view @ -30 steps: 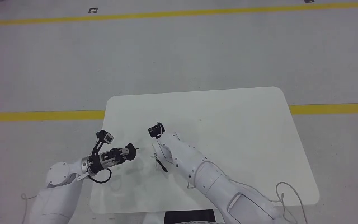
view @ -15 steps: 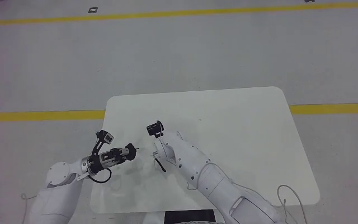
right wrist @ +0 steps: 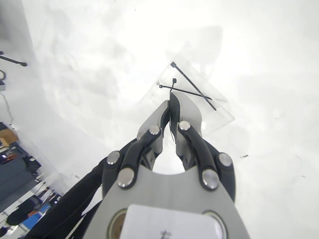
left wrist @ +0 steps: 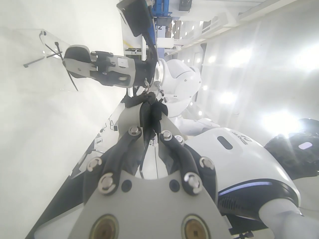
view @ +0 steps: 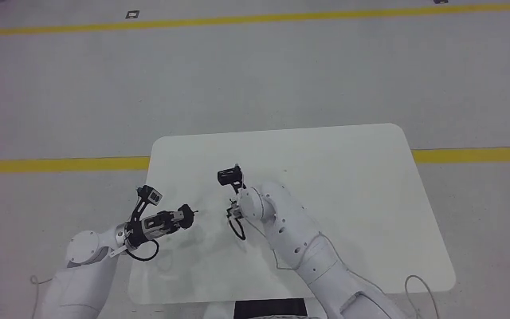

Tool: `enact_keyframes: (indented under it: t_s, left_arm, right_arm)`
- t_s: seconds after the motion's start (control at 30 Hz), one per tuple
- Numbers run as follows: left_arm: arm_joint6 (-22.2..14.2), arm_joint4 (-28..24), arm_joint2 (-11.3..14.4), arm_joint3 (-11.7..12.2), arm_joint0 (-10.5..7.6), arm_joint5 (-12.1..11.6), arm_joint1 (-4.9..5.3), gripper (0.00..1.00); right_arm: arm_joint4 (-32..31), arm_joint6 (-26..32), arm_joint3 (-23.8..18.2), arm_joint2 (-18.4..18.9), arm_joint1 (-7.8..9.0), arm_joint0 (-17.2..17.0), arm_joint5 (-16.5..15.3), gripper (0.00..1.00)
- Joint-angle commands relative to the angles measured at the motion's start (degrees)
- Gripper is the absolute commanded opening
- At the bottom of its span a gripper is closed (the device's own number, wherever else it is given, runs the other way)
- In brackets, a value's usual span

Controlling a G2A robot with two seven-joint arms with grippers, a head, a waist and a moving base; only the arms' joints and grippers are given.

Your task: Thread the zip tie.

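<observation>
The right gripper [right wrist: 170,100] is clamped mid-strap on a zip tie [left wrist: 71,82] above the clear tray [right wrist: 219,115], in the worktop's [view: 335,159] left half. The tie looks light, springy and slick, so a grip nearer the tip should steer better. The left gripper [view: 186,214] has its fingers together.

text: "JARVIS" on the robot's white body | numbers: none legible | signs: none legible

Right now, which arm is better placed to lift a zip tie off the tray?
Right. The right gripper is shut on a zip tie directly over the clear tray; the left gripper sits off to the side, away from the tray.
</observation>
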Motion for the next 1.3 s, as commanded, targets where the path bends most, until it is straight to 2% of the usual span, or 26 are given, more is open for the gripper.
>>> enact_keyframes:
  t_s: [0.0, 0.23, 0.53, 0.67, 1.17, 1.27]
  left_arm:
    - [0.0, 0.0, 0.0, 0.0, 0.00, 0.0, 0.00, 0.00]
    - [0.0, 0.0, 0.0, 0.0, 0.00, 0.0, 0.00, 0.00]
    - [0.0, 0.0, 0.0, 0.0, 0.00, 0.0, 0.00, 0.00]
    - [0.0, 0.0, 0.0, 0.0, 0.00, 0.0, 0.00, 0.00]
    - [0.0, 0.0, 0.0, 0.0, 0.00, 0.0, 0.00, 0.00]
    - [0.0, 0.0, 0.0, 0.0, 0.00, 0.0, 0.00, 0.00]
  right_arm:
    - [2.1, -0.4, -1.8, 1.9, 0.50, -1.2, -1.6, 0.00]
    - [10.9, -1.2, -7.8, 8.3, 2.33, -5.7, -8.5, 0.00]
    - [22.4, -2.9, -10.1, 13.3, 4.07, -8.7, -15.3, 0.00]
    - [26.7, -4.7, -10.4, 14.4, 4.75, -9.7, -19.1, 0.00]
    - [26.7, -5.0, -10.4, 14.5, 4.80, -9.7, -19.1, 0.00]
    - [27.1, -9.9, -11.7, 14.0, 5.06, -10.6, -19.9, 0.00]
